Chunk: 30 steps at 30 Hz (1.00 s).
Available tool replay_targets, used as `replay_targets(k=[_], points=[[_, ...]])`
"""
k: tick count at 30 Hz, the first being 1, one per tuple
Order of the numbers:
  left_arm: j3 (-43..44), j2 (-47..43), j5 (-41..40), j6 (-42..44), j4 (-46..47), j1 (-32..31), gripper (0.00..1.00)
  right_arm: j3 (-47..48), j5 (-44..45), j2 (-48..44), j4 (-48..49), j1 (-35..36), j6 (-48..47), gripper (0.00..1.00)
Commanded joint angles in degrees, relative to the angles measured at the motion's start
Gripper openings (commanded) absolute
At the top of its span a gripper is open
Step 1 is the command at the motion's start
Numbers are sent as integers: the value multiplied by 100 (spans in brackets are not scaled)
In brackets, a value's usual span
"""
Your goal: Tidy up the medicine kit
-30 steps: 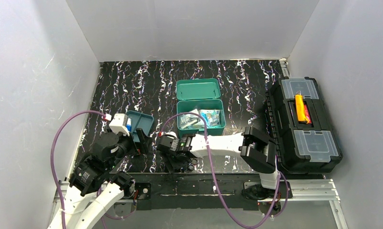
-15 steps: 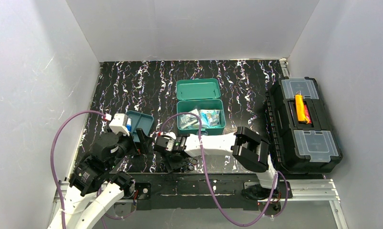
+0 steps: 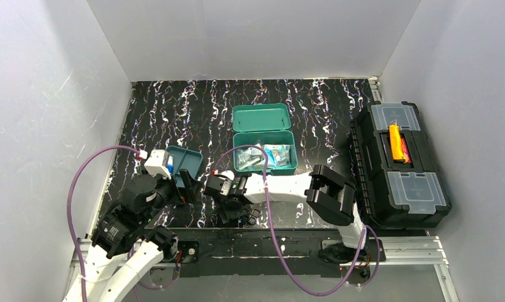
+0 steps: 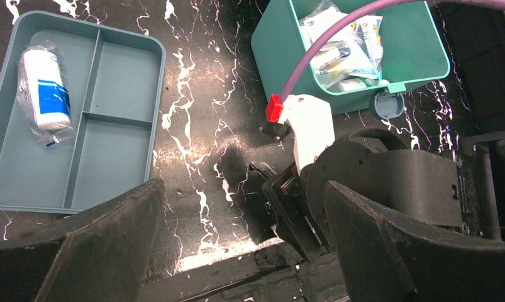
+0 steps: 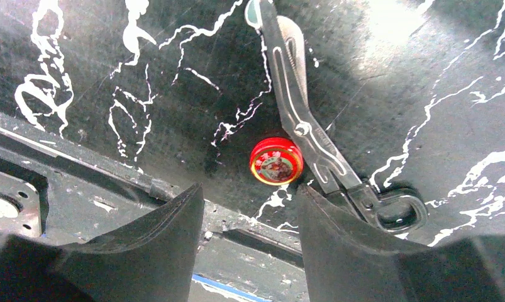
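Observation:
The teal medicine kit (image 3: 264, 151) stands open mid-table with packets inside; it also shows in the left wrist view (image 4: 426, 60). Its blue-teal inner tray (image 3: 188, 160) lies to the left, holding a white bandage roll (image 4: 43, 88). A small red round tin (image 5: 275, 161) and grey bandage scissors (image 5: 306, 129) lie on the mat near the front edge. My right gripper (image 5: 249, 207) is open and empty just above the tin, the tin a little beyond the fingertips. My left gripper (image 4: 243, 207) is open and empty, raised near the tray.
A black toolbox (image 3: 397, 163) with clear compartment lids and an orange item stands at the right. The metal front rail (image 3: 268, 248) runs just in front of the tin. White walls enclose the table. A purple cable (image 4: 338, 38) crosses over the kit.
My right gripper has shifted a little back from the front edge near the tin. The left arm has not moved.

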Motion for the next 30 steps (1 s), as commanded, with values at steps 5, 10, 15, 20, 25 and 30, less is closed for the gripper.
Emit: replay_targets(k=[5, 10, 15, 20, 25, 30], points=[[-52, 92, 19, 78, 86, 6, 98, 206, 174, 254, -105, -199, -33, 63], [-44, 129, 38, 87, 92, 6, 98, 306, 154, 387, -81, -208, -73, 62], [-57, 130, 47, 92, 100, 6, 98, 353, 140, 470, -70, -200, -72, 61], [-54, 139, 52, 93, 102, 6, 98, 353, 230, 530, -154, -201, -75, 58], [-53, 166, 56, 92, 102, 6, 98, 331, 410, 551, -230, -201, -69, 54], [-52, 144, 56, 96, 103, 6, 98, 406, 488, 640, -302, -201, -71, 50]])
